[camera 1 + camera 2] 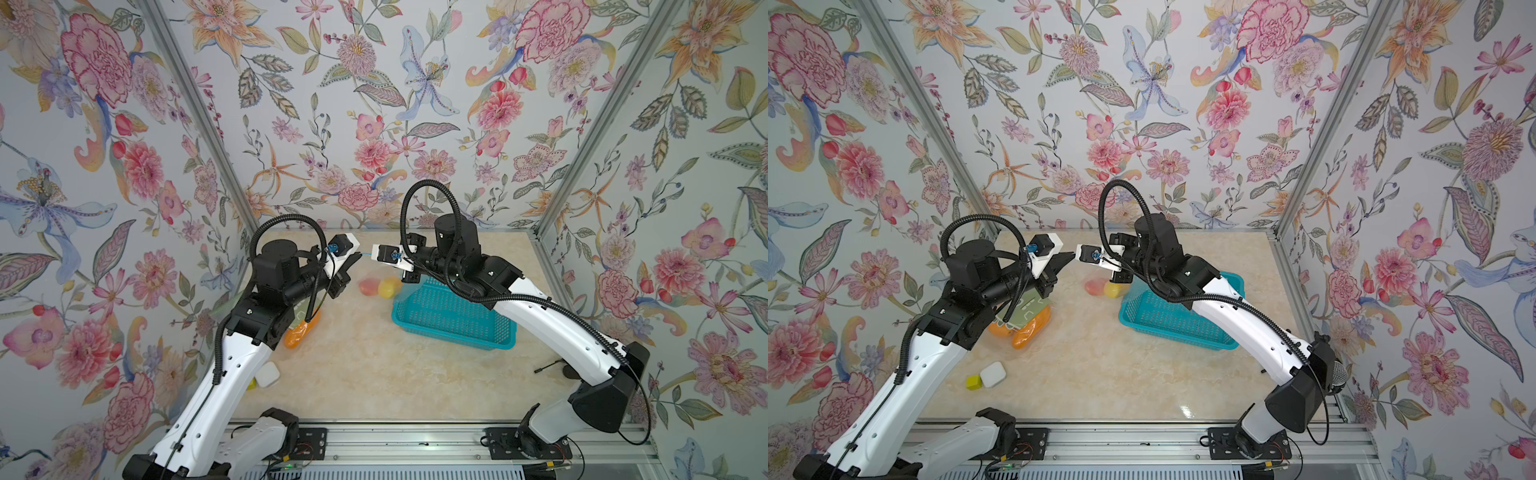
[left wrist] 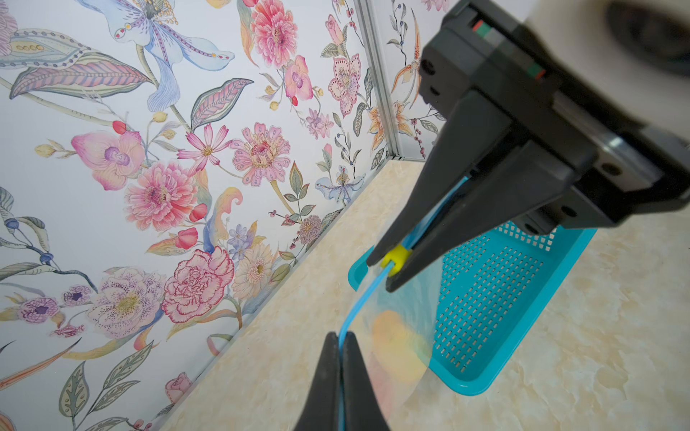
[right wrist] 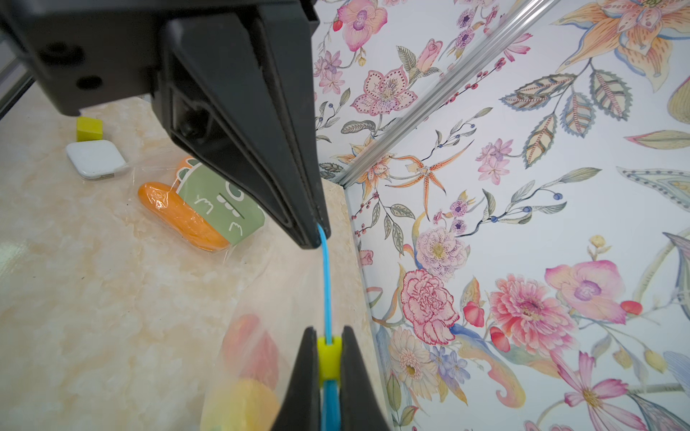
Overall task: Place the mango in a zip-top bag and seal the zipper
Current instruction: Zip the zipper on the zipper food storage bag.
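A clear zip-top bag [image 3: 261, 298] hangs in the air between my two grippers, above the table's far middle. A red and a yellow fruit lie inside it. Along the bag's top runs a blue zipper strip [image 3: 328, 283] [image 2: 353, 313]. My left gripper [image 2: 339, 336] [image 3: 317, 235] [image 1: 356, 258] is shut on that strip at one end. My right gripper [image 3: 328, 332] [image 2: 388, 268] is shut on the yellow slider [image 3: 329, 358] [image 2: 396, 257]. A short stretch of strip separates the two grippers. In both top views the wrist camera hides the right gripper's tips.
A teal mesh basket [image 1: 453, 316] [image 1: 1175, 320] [image 2: 485, 298] stands right of the bag, under the right arm. A second bag with orange items and a green label [image 1: 301, 332] [image 1: 1025, 324] [image 3: 209, 209] lies under the left arm. A white case [image 1: 992, 374] [image 3: 96, 158] and a yellow block [image 1: 973, 382] [image 3: 89, 128] sit front left.
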You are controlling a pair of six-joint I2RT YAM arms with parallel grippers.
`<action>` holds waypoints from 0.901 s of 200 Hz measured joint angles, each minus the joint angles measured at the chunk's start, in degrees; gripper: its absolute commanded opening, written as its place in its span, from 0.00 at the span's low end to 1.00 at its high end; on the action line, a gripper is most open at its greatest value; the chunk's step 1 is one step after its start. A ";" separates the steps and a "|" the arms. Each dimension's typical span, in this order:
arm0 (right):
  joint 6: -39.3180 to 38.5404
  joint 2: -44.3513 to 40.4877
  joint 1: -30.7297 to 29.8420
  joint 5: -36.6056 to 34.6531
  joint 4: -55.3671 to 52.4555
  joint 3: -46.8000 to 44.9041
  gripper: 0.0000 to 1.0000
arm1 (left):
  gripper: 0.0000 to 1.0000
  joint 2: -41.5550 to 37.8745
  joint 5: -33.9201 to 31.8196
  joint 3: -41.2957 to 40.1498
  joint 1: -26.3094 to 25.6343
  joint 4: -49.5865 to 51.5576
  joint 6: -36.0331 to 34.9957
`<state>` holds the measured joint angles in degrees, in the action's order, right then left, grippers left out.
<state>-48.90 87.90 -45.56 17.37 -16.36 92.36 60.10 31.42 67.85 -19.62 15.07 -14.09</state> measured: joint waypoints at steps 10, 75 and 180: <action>-0.37 -0.81 0.46 -0.31 0.24 -0.96 0.00 | 0.00 0.00 -0.87 -0.09 -0.02 -0.44 0.63; -0.63 -7.28 5.90 -0.70 1.07 -6.34 0.00 | 0.00 -0.17 -7.98 -0.11 0.79 -3.89 6.25; 1.27 -9.79 13.05 -1.36 2.23 -8.83 0.00 | 0.00 -2.49 -18.27 -0.11 3.65 -4.85 10.05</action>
<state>-47.64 78.11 -32.51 16.01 -14.13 83.53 57.60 13.15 67.75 -15.97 10.22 -4.03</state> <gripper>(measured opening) 0.060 0.044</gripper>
